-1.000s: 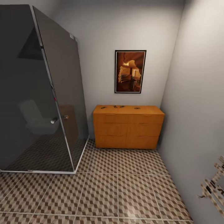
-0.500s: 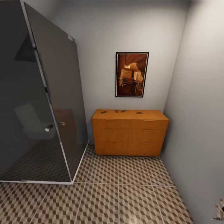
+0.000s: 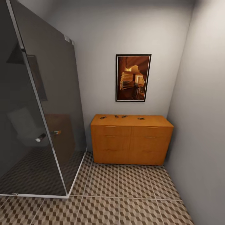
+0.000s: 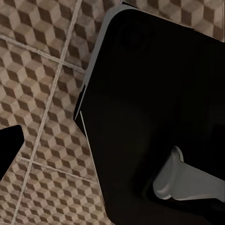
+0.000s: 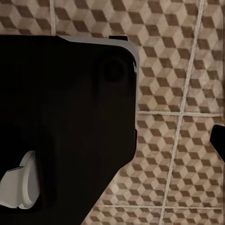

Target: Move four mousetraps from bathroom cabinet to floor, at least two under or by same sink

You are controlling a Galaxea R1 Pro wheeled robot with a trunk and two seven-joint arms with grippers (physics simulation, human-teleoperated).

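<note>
Four mousetraps (image 3: 122, 117) sitting on top of the cabinet (image 3: 131, 143) against the far wall, beside the glass shower (image 3: 37, 118); cube-patterned bathroom floor (image 3: 125, 193) lying in front; claw state on both arms: cannot tell

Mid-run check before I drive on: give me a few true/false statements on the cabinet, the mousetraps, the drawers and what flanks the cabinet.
1. Four mousetraps lie on top of the cabinet. True.
2. One mousetrap already lies on the bathroom floor. False: no trap is visible on the tiles; all four are on the cabinet top.
3. The cabinet's drawers are pulled open. False: every drawer front sits flush.
4. A dark glass shower enclosure stands to the cabinet's left in the head view. True.
5. A framed picture hangs on the wall above the cabinet. True.
</note>
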